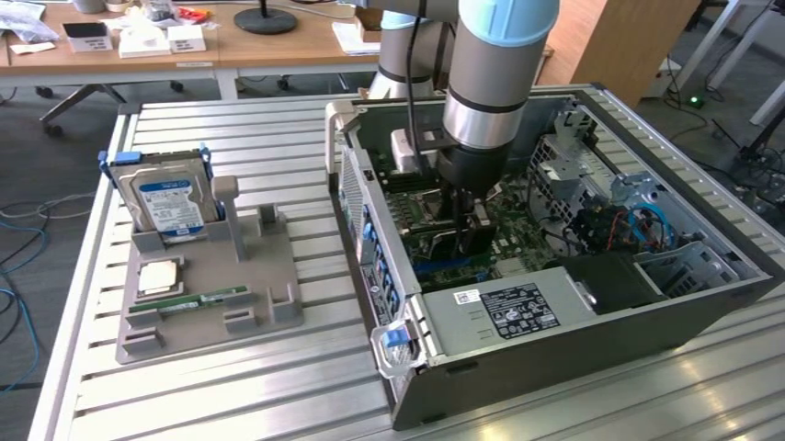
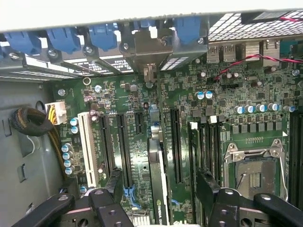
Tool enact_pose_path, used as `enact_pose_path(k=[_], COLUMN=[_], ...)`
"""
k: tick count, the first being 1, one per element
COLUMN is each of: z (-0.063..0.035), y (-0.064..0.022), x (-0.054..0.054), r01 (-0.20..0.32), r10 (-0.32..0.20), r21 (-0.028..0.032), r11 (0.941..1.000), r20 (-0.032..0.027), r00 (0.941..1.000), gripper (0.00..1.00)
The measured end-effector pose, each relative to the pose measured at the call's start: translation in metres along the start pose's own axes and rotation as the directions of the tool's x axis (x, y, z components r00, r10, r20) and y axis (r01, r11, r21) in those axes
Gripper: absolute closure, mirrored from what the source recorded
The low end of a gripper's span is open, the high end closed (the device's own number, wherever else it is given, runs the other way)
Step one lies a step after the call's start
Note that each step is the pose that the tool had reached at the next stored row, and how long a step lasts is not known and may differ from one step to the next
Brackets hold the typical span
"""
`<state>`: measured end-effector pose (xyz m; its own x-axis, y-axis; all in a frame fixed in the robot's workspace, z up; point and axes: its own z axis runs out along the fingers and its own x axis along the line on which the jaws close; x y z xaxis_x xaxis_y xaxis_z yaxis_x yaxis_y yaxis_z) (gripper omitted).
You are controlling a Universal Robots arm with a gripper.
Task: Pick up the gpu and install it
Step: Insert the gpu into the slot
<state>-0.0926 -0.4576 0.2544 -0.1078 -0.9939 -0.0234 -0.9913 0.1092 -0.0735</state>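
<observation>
Wrist view: the tool (image 2: 160,189) is spread apart around the gpu (image 2: 156,163), which stands edge-on, apparently seated in a motherboard (image 2: 236,94) slot.

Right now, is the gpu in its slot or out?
In: thin green gpu card stands edge-on in the green motherboard; hand open.

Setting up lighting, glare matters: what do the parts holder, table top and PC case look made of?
Parts holder: matte grey plastic, possibly printed; uniform dull surface, no glare.
Table top: bare aluminium slats, likely; silver with bright streaks.
PC case: dark painted sheet metal, apparently; thin folded edges, faint sheen.
</observation>
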Motion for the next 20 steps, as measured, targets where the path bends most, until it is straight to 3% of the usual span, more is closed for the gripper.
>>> enact_pose_path(k=[20], z=[-0.001], y=[-0.0002], x=[-0.0001], r01=[0.0], r10=[0.0], r21=[-0.0001], r11=[1.0], r20=[0.0007], r00=[1.0], gripper=[0.27])
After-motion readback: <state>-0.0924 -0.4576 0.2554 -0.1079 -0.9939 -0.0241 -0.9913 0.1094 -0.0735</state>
